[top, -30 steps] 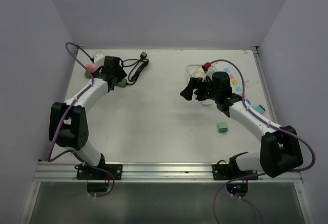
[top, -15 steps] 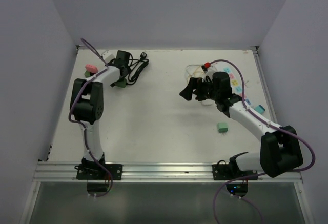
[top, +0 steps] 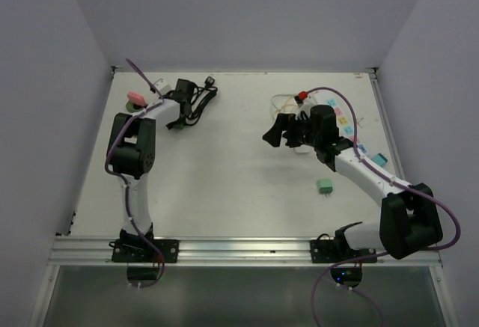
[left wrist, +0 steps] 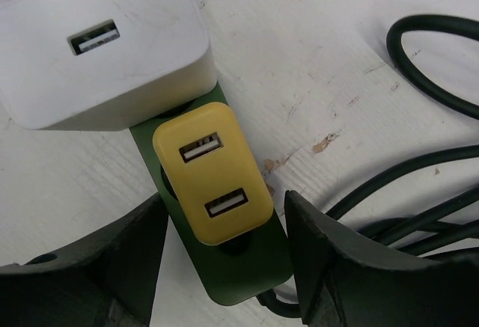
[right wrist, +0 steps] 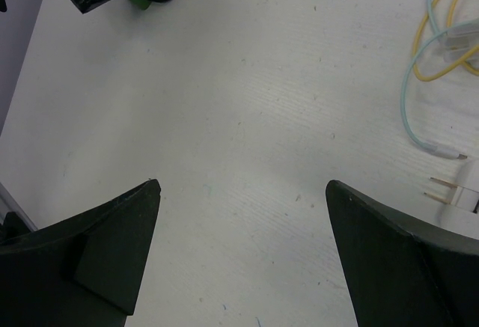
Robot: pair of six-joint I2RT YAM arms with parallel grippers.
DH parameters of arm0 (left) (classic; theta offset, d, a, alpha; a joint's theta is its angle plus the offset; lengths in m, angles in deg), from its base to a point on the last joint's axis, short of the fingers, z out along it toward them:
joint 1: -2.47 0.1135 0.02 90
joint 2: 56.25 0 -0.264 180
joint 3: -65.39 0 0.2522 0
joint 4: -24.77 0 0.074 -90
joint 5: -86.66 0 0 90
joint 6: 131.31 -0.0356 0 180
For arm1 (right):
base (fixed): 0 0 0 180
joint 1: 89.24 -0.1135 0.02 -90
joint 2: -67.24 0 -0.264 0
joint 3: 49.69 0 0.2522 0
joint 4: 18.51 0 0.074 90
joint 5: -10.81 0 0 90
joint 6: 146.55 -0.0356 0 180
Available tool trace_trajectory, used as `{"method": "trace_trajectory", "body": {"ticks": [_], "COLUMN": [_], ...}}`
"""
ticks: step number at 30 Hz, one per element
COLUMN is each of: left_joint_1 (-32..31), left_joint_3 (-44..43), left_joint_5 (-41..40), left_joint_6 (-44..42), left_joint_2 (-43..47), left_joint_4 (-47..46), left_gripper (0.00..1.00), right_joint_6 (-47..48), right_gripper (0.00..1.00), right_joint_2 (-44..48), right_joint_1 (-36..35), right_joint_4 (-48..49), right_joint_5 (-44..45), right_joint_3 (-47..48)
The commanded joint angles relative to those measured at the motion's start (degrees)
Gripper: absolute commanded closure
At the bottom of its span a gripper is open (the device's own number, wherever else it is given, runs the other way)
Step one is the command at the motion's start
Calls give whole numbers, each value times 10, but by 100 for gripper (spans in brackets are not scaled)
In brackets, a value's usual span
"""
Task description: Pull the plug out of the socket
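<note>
A green socket strip lies at the back left of the table, also seen in the top view. A yellow USB plug and a white USB charger sit in it. My left gripper is closed on the strip, one finger on each side of the strip's end and the yellow plug. It shows in the top view. My right gripper is open and empty above bare table, right of centre.
A coiled black cable lies right of the strip. Yellow and teal wires and a white pronged plug lie by the right gripper. A green adapter and a pink object lie on the table.
The left arm has come down and its gripper has shifted a little right onto the strip. The right arm has not moved.
</note>
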Motion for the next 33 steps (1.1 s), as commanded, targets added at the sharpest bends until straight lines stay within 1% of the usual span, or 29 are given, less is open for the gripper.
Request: {"method": "trace_trajectory", "body": {"ticks": [1,2,4,5,7,8,10,11,13,14,16,17,19,20,24,27,28,30,33], "left_joint_1": [-38,-55,-74,-96,-118,-139,-160,-180,-204,-233,-263,-294,-323,-354,-413,-448,-456,-469,-472], "left_joint_3": [36,50,64,86,115,146,181,215,251,282,310,336,363,388,444,480,487,505,510], "left_joint_5": [-6,-4,6,10,31,43,84,95,114,118,125,132,150,157,189,197,200,200,181], "left_joint_6": [-56,-68,-98,-109,-130,-137,-150,-153,-152,-152,-144,-144,-136,-133,-101,-89,-85,-84,-86], "left_joint_2": [46,60,71,88,106,130,154,180,208,235,260,284,307,329,384,429,439,461,476], "left_joint_4": [15,10,11,7,3,-3,-7,-6,-3,0,12,13,15,14,13,11,9,0,-3], "left_gripper": [67,72,76,79,83,84,86,86,87,87,86,85,84,84,83,77,72,66,43], "right_joint_6": [8,9,10,11,11,11,12,11,9,9,6,4,1,-1,-2,-1,-1,-2,1], "right_gripper": [4,4,4,4,4,4,4,4,5,5,5,5,5,5,6,6,6,6,6], "right_joint_2": [8,9,9,12,14,17,21,23,27,29,31,31,30,27,11,9,12,20,37], "right_joint_1": [-1,-2,-1,-2,-1,-1,-1,-1,-1,-1,-1,-1,-2,-2,-2,-2,-2,-2,-2], "right_joint_4": [2,1,-1,-2,-2,-2,-3,-3,-2,-2,5,8,15,16,13,2,1,-6,-20], "right_joint_5": [14,15,20,21,23,23,24,25,26,25,24,23,20,17,13,22,23,23,29], "right_joint_3": [13,13,13,12,11,10,9,7,6,4,0,-4,-7,-8,-11,-17,-22,-34,-47]}}
